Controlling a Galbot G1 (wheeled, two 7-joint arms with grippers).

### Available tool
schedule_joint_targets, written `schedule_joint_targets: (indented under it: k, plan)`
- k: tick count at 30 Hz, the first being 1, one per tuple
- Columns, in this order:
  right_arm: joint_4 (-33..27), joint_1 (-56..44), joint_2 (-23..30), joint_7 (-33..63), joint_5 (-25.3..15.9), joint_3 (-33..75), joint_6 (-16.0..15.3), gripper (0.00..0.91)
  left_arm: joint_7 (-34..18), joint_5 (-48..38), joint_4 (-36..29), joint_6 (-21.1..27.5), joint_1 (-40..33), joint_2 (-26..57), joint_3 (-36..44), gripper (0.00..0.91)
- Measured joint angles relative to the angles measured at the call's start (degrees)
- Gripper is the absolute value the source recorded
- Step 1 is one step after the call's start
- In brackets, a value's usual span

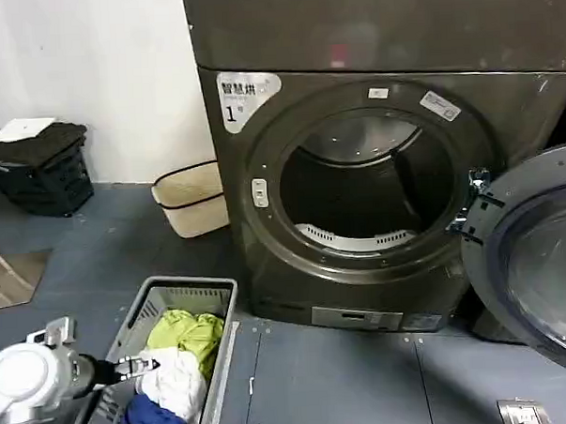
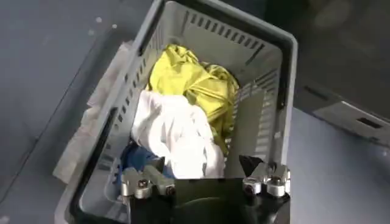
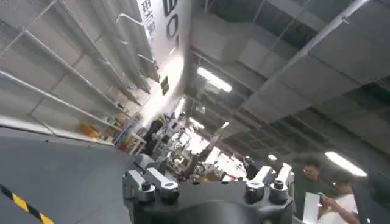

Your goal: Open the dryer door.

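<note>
Right of the dryer [image 1: 376,198], wide-swung dryer door [image 1: 539,257].

The dryer [image 1: 384,161] is placed at the upper centre and right of the head view, its round opening turned toward the camera. The dryer door [image 1: 534,257] is swung out at the right edge of the frame, hinged beside the opening. A laundry basket [image 1: 137,317] is set on the floor at the lower left, before the dryer's left corner, with clothes [image 1: 182,367] piled in it. The left gripper [image 1: 130,367] is positioned over the white clothes in the basket. A small bin [image 1: 190,199] is seen left of the dryer, against the wall, and a crate [image 1: 39,171] farther left.
</note>
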Motion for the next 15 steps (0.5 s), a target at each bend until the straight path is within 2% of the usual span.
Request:
schedule_joint_targets:
  k: [15]
  plan:
    - [-0.49, 0.01, 0.06, -0.31, -0.02, 0.0, 0.73, 0.907, -0.01, 2.3, -2.47, 0.0, 0.82, 1.93, -0.35, 0.907]
